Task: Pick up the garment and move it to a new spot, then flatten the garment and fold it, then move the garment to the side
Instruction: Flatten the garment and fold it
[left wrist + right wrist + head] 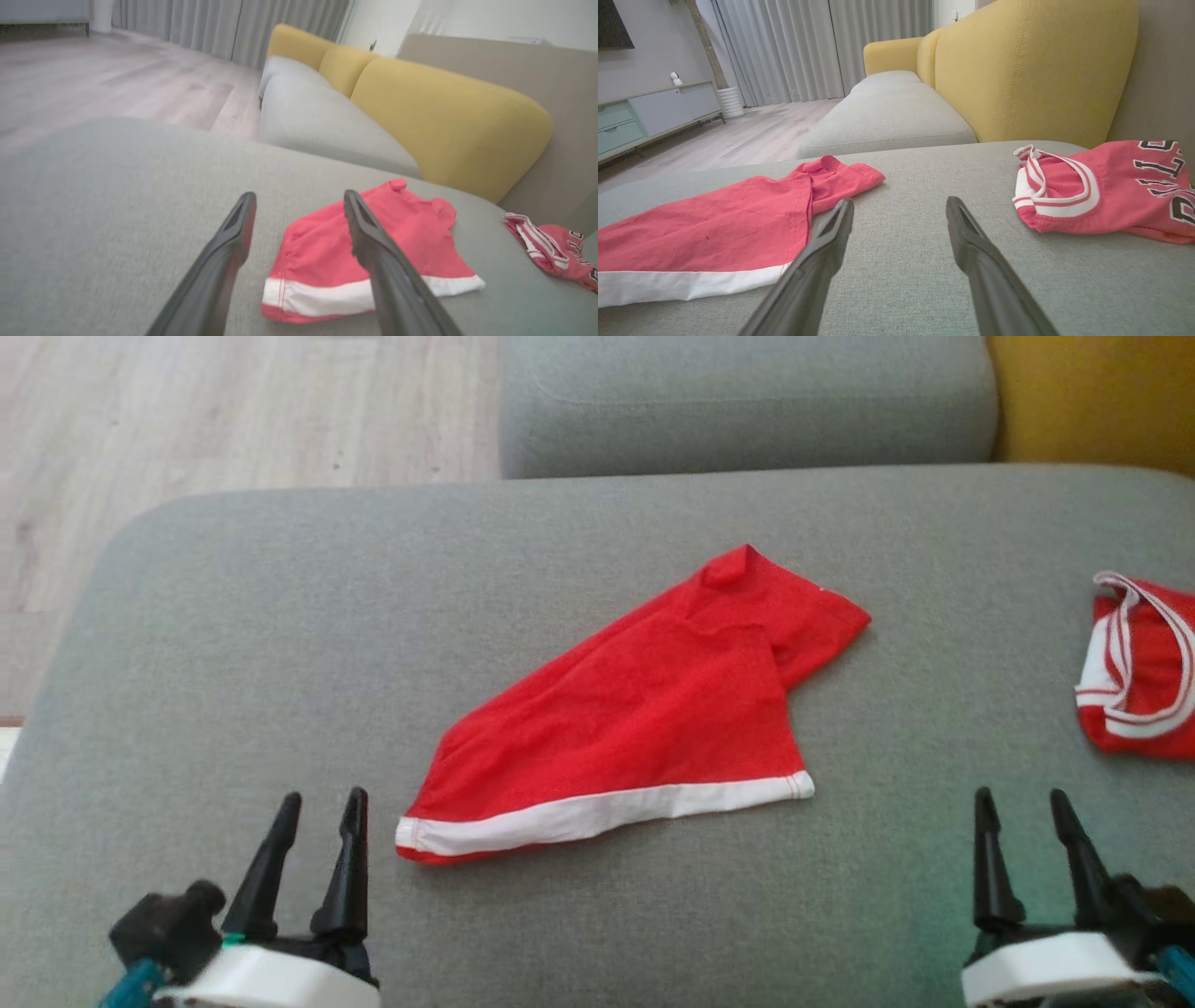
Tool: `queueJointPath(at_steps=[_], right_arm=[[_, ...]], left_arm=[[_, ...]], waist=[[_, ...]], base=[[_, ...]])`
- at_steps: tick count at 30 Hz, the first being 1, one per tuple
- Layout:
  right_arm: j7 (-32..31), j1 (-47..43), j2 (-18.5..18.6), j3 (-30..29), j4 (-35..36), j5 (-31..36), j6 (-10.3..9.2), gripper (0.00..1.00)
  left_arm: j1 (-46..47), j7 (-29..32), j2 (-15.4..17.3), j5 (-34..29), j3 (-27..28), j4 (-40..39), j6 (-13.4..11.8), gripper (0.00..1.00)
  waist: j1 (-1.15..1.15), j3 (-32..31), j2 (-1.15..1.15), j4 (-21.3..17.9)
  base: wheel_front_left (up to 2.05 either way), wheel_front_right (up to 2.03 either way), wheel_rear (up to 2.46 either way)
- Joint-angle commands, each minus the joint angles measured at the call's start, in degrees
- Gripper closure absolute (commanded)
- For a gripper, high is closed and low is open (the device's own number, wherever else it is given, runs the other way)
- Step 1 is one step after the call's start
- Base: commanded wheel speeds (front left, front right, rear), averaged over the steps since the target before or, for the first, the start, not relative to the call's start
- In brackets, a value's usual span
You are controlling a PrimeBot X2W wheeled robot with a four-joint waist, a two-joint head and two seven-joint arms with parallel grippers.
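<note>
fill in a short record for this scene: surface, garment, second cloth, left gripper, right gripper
surface: grey sofa cushion
garment: red garment with a white band, lying partly folded over, not held
second cloth: red jersey with white trim, crumpled at the robot's right
left gripper: open, empty, near the band's left corner
right gripper: open, empty, apart from both cloths

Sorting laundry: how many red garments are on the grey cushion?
2: the white-banded garment in the middle of the cushion, a lettered jersey toward its right edge, cropped in head view.
</note>
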State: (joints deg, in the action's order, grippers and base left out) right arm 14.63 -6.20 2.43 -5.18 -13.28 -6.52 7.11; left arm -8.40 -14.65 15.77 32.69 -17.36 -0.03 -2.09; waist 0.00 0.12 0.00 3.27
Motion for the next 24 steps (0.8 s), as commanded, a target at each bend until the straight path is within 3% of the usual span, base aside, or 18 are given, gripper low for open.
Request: queueJointPath(at_steps=[1, 6, 8, 15, 20, 24], right_arm=[[0.37, 0.96, 0.44, 0.81, 2.29, 0.43, 0.37, 0.00], [0.37, 0.00, 0.44, 0.79, 2.61, 2.10, 0.37, 0.00], [0.37, -0.28, 0.44, 1.02, 2.23, 2.13, 0.37, 0.00], [0.37, -0.09, 0.44, 3.04, 1.12, 1.85, 0.37, 0.00], [0.37, 0.65, 0.44, 4.88, 0.37, -0.21, 0.37, 0.00], [-1.59, 4.18, 0.44, 9.12, -1.44, -2.25, 0.37, 0.00]], left_arm=[[1.54, -0.35, -1.03, -2.29, 3.76, -2.60, -0.17, 0.00], [-1.81, -0.35, -9.25, -13.29, 9.35, -1.89, 1.92, 0.00], [-2.04, -0.35, -10.47, -15.52, 10.30, -0.37, 3.56, 0.00], [-1.16, -0.35, -12.28, -19.29, 12.39, 3.43, 7.51, 0.00], [-0.84, -0.35, -12.62, -20.34, 12.59, 4.81, 8.12, 0.00], [0.55, -0.14, -12.76, -20.80, 10.60, 8.40, 7.10, 0.00]], waist=[[0.00, -0.54, 0.00, 0.74], [0.00, -1.52, 0.00, 1.38], [0.00, -1.71, 0.00, 1.66], [0.00, -1.84, 0.00, 2.13], [0.00, -1.47, 0.00, 1.93], [0.00, -0.60, 0.00, 1.59]], base=[[0.00, 0.00, 0.00], [0.00, 0.00, 0.00], [0.00, 0.00, 0.00], [0.00, 0.00, 0.00], [0.00, 0.00, 0.00], [0.00, 0.00, 0.00]])
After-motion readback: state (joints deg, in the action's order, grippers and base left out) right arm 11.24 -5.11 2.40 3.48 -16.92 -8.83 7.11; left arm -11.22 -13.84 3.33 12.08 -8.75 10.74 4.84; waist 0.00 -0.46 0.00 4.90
